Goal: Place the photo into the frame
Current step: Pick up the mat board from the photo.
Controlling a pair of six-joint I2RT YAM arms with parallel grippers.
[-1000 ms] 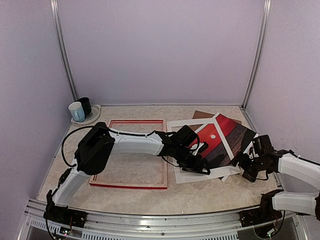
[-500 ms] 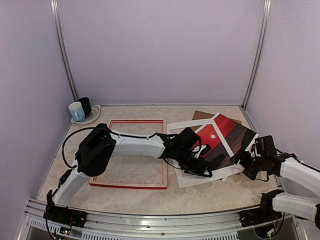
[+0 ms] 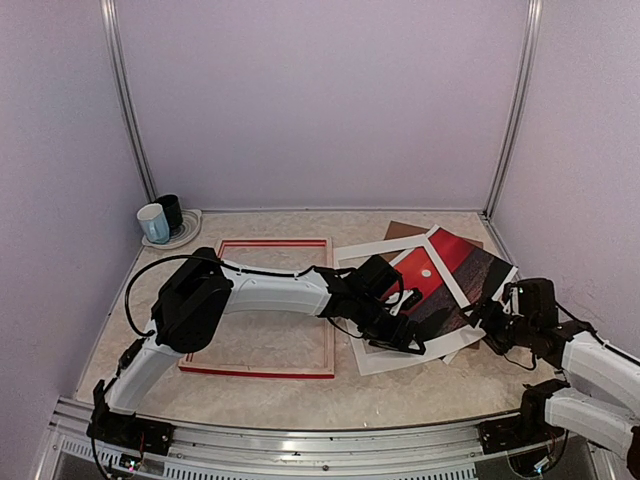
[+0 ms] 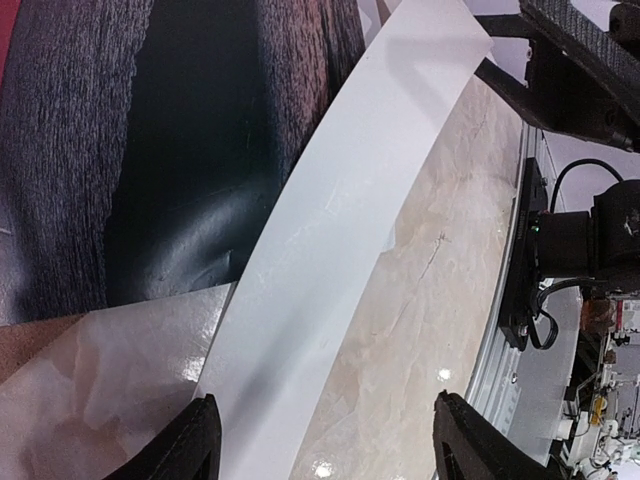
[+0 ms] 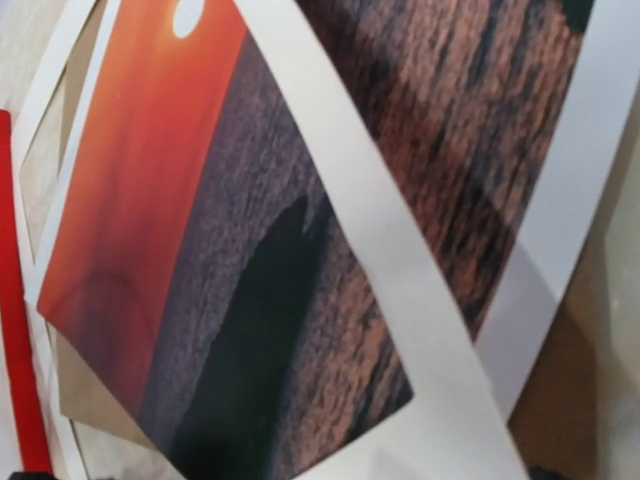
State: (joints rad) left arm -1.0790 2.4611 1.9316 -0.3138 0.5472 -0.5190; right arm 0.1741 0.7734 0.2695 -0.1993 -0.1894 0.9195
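The red frame (image 3: 270,305) lies flat at centre-left of the table. To its right lies the photo (image 3: 455,272), a red sunset with a white sun, under a skewed white mat (image 3: 395,358). My left gripper (image 3: 405,338) reaches across to the mat's near edge. In the left wrist view it (image 4: 330,445) is open, with the mat strip (image 4: 330,250) and bare table between its fingertips (image 4: 200,440). My right gripper (image 3: 493,322) is at the mat's right corner, low over the photo (image 5: 250,300), and looks open. Its fingers barely show in its own view.
Two mugs on a saucer (image 3: 160,222) stand at the back left corner. A brown backing board (image 3: 405,229) pokes out behind the photo. Walls and metal posts close in the table on three sides.
The right gripper has risen a little and turned by the mat's right corner. The left gripper shifted slightly down-right along the mat's near edge, then stayed.
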